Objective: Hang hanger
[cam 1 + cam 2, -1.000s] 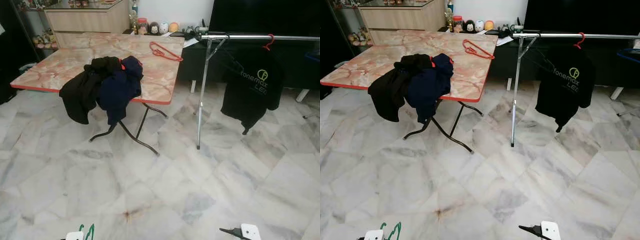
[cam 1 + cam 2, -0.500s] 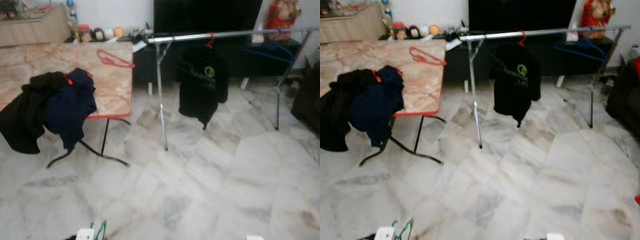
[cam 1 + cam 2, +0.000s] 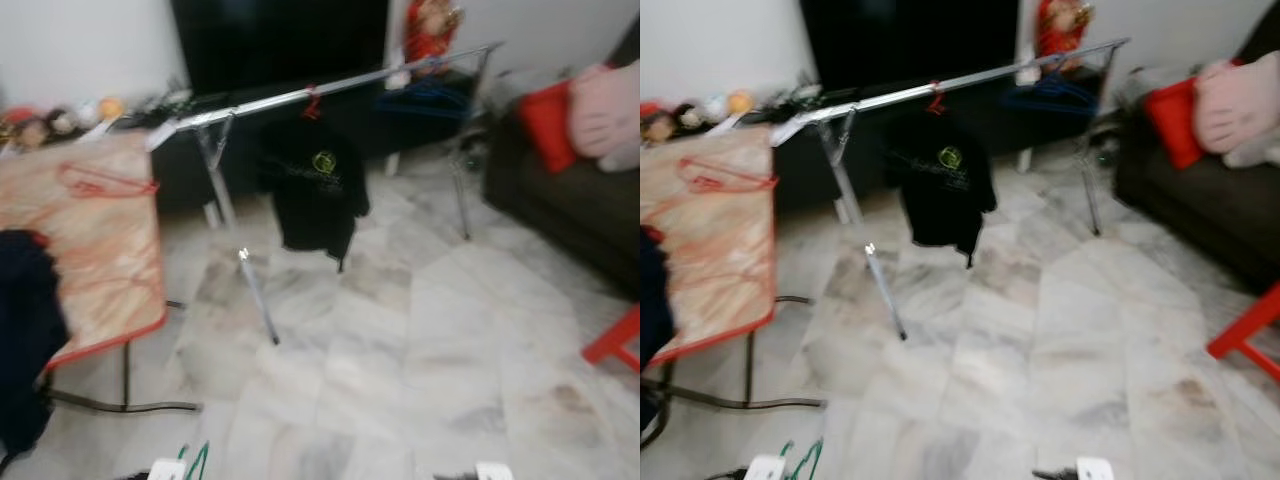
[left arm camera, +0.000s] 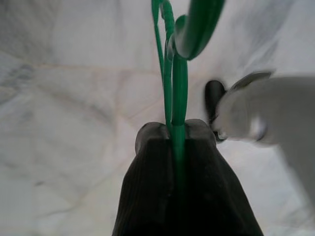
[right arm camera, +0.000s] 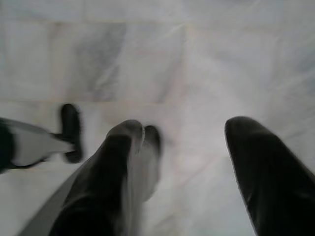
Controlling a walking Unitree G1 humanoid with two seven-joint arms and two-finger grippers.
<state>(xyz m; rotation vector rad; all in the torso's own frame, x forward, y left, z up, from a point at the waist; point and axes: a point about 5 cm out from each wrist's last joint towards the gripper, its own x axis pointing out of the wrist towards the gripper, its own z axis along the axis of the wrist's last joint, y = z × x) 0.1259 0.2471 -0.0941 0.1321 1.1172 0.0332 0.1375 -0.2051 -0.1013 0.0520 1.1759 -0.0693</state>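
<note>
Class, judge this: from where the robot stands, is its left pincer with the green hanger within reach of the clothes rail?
Probably not: the left pincer holds the green hanger low, and open marble floor separates it from the clothes rail.

room, blurred head views. floor (image 3: 420, 340): pale grey-veined marble tiles, laid diagonally. wall (image 3: 80, 45): plain white at back. large black screen (image 3: 275, 40) against it, above a low dark cabinet (image 3: 180, 170) bearing small ornaments. folding table (image 3: 95, 250): pink marble-pattern top, red edge, black tube legs. dark sofa (image 3: 570, 210) to the right, carrying a red cushion (image 3: 548, 122) and a pale pink one (image 3: 605, 105). red furniture leg (image 3: 612, 340) near the right edge. light even, soft.
</note>
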